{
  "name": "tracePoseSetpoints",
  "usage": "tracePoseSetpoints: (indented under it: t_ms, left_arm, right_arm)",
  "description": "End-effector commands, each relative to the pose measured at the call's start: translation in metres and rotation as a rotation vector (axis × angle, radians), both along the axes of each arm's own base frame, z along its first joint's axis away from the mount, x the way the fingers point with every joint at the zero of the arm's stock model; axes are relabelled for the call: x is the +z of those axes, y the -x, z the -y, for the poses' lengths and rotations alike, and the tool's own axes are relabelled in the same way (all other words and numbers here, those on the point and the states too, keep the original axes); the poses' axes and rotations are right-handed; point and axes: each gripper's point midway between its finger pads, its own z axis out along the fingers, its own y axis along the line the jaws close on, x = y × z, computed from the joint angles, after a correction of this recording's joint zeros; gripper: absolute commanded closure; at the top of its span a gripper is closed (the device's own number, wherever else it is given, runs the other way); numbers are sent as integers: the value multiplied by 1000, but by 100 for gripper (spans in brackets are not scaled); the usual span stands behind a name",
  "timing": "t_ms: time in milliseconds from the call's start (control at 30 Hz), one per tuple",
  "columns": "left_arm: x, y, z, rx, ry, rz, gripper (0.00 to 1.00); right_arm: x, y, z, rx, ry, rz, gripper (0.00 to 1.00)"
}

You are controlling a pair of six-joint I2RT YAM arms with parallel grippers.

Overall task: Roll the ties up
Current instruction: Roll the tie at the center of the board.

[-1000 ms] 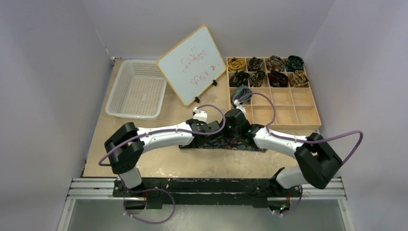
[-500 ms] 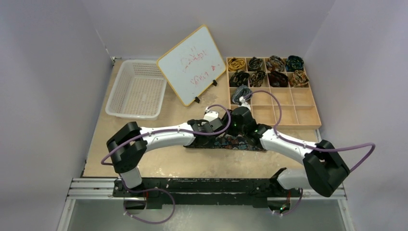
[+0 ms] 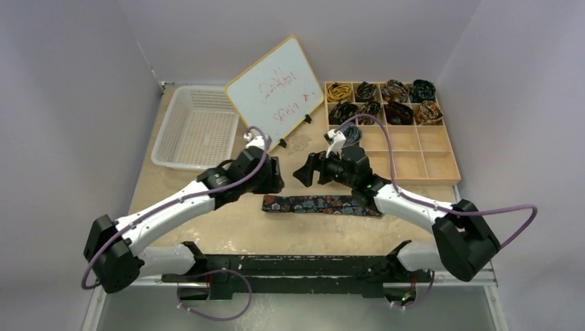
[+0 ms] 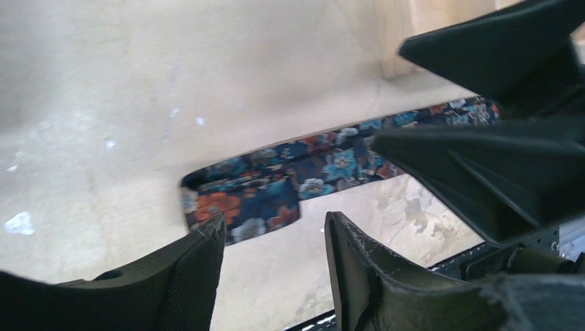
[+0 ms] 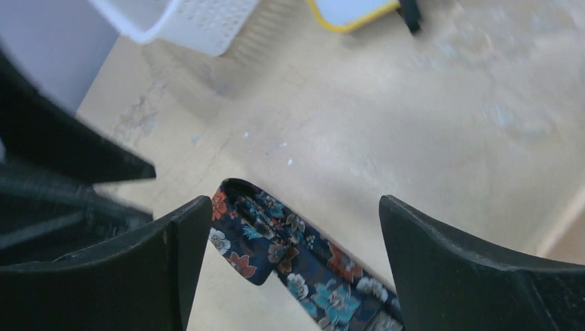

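Observation:
A navy floral tie lies flat across the table's middle, its left end folded back on itself. In the left wrist view the tie lies just beyond the fingertips; in the right wrist view the tie lies below and between the fingers. My left gripper hovers open above the tie's left end, holding nothing. My right gripper faces it, open wide and raised above the tie. Left gripper and right gripper both show bare gaps. Several rolled ties fill the wooden tray's far compartments.
The wooden divided tray stands at the back right, with a grey-blue coil in its third row. A white plastic basket sits back left. A propped whiteboard stands between them.
Both grippers were down on the tie at the table's middle. They have opened, let it go and lifted away toward the back; the left arm has swung out to the left.

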Motion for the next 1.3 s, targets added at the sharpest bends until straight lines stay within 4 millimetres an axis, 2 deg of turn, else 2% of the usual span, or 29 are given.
tracePoseSetpoints:
  t_ms: [0, 133, 167, 267, 333, 467, 567, 700, 833, 1067, 1267]
  left_arm:
    - [-14, -1, -36, 30, 63, -62, 46]
    - [-27, -5, -75, 127, 166, -138, 45]
    - [-28, -5, -81, 150, 183, -140, 45]
    - [-36, -2, -89, 189, 238, -176, 44]
    - [-41, -1, -86, 194, 293, -197, 44]
    - [-44, 3, -86, 201, 326, -221, 44]
    - [-50, 5, -91, 214, 307, -221, 44]
    - [-47, 6, -88, 191, 320, -219, 45]
    - [-53, 7, -94, 215, 295, -221, 45]
    - [-64, 12, -104, 243, 244, -225, 45]
    - [-76, 23, -112, 273, 231, -233, 45]
  right_arm:
    - [21, 9, -29, 300, 25, 334, 7]
    - [1, 31, -55, 527, 173, 490, 3]
    - [2, 36, -65, 584, 189, 519, 3]
    - [-4, 43, -85, 680, 202, 534, 2]
    - [-9, 50, -92, 753, 194, 546, 1]
    - [-27, 56, -92, 820, 234, 525, 1]
    - [-34, 65, -97, 869, 221, 469, 1]
    - [-41, 76, -100, 903, 209, 437, 1]
    - [-50, 66, -105, 856, 257, 444, 1]
    - [-86, 49, -105, 829, 366, 399, 2]
    - [-103, 51, -100, 862, 416, 386, 13]
